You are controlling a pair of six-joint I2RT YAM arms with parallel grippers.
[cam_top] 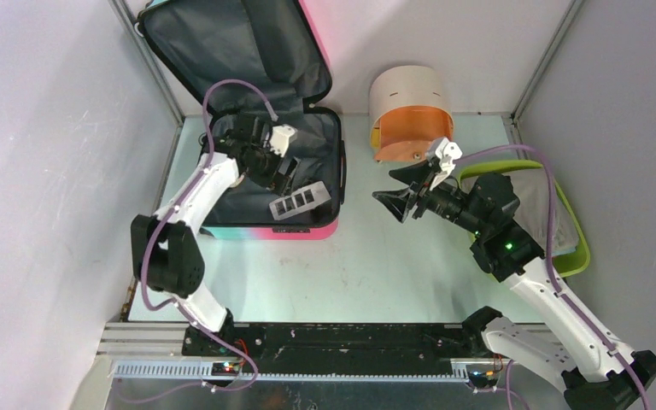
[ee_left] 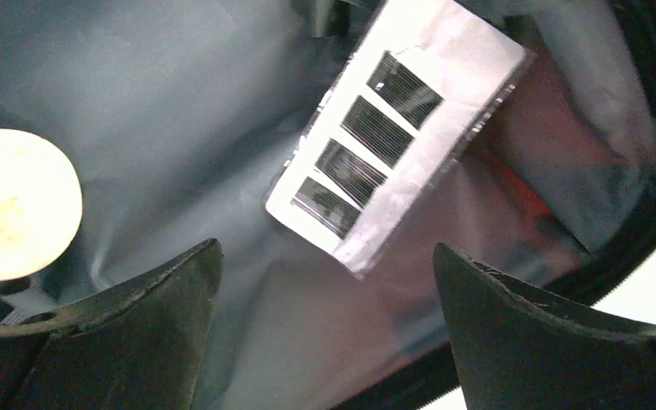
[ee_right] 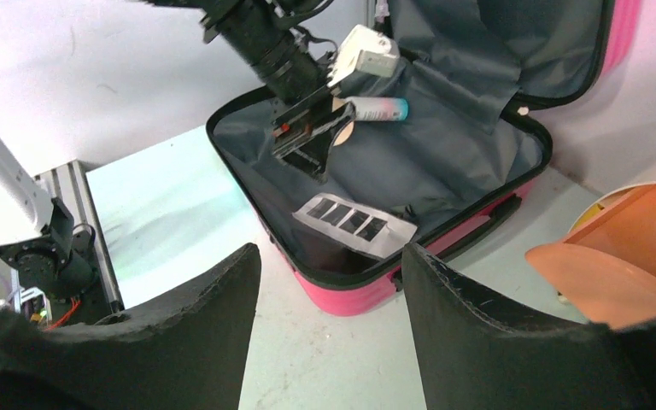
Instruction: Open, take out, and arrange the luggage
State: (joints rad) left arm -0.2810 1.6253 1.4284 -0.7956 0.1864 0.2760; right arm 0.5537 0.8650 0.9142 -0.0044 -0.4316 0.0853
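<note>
Left wrist view shows the left gripper point(ee_left: 326, 256) spread wide and empty, just above a silver packet point(ee_left: 397, 128) inside the luggage point(cam_top: 312, 158), which lies open at the far left of the table point(cam_top: 350, 273). The right gripper point(cam_top: 397, 190), also spread, hangs over the table to the right of the luggage. Opening looks done; the packet and a tube point(ee_right: 376, 108) are not yet taken out or arranged.

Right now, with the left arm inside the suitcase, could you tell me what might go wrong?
1. The silver packet leans on the suitcase wall; the open left end effector may push it flat rather than grip it.
2. The arm's purple cable loops near the raised lid and could snag.
</note>
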